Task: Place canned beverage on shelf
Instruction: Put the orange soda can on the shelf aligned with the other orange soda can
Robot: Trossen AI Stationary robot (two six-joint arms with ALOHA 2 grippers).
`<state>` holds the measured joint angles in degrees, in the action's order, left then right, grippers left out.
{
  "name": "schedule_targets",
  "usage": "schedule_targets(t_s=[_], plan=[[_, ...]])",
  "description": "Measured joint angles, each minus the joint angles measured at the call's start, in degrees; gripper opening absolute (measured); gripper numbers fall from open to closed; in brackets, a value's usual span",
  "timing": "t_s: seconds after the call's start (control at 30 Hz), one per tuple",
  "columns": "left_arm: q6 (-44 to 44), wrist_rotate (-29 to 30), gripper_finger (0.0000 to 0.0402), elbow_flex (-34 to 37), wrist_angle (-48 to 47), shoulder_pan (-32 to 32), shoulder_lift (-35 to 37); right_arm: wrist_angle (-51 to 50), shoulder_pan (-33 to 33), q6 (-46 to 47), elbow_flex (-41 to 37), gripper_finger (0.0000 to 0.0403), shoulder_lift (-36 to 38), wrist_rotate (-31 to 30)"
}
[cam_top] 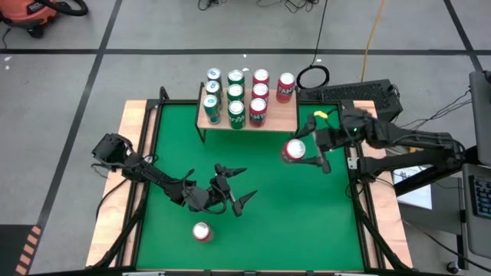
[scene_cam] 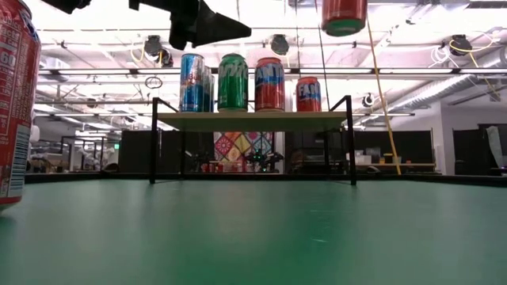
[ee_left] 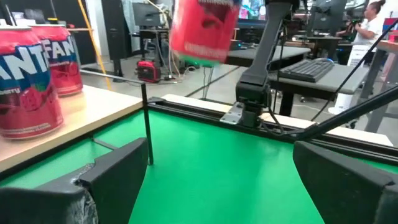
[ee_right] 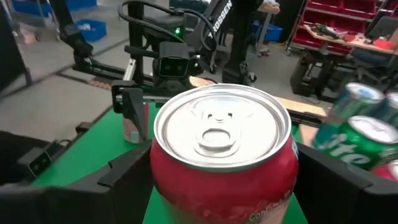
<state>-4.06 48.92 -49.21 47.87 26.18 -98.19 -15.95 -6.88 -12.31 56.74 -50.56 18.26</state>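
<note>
Clamping a red can [cam_top: 294,151] near the shelf [cam_top: 285,112], right end effector [cam_top: 305,153]; left end effector [cam_top: 230,186] apart.

In the low view, the red aluminium can [scene_cam: 344,16] hanging above the wooden-topped, black-legged shelf [scene_cam: 253,120] is cut off by the top edge, its holder unseen. Another red printed can [scene_cam: 16,103], well left of the shelf, is cropped at the side edge. Lettering on the shelf's rear cans is too small to read from above.
</note>
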Motion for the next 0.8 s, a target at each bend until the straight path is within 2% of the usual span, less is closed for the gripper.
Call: schedule_targets(t_s=[0.13,0.37,0.53,0.8], plan=[[-0.17,-0.75,0.0395,0.0,-0.36,-0.38,0.0,-6.34,-2.8,-3.66,6.27,0.0308,-2.16,0.86],[0.42,-0.8,0.0395,0.0,-0.94,-0.35,0.0,-10.57,-10.37,-8.91,14.57,0.0308,-6.86,8.58],[2.86,-0.86,0.0395,0.0,-0.62,-1.4,0.0,-10.81,-18.68,-11.36,16.14,0.0309,-10.24,17.33],[-0.02,-3.77,0.0395,0.0,-2.45,-2.17,0.0,-8.95,-31.86,-13.06,16.14,0.0309,-18.07,31.39]])
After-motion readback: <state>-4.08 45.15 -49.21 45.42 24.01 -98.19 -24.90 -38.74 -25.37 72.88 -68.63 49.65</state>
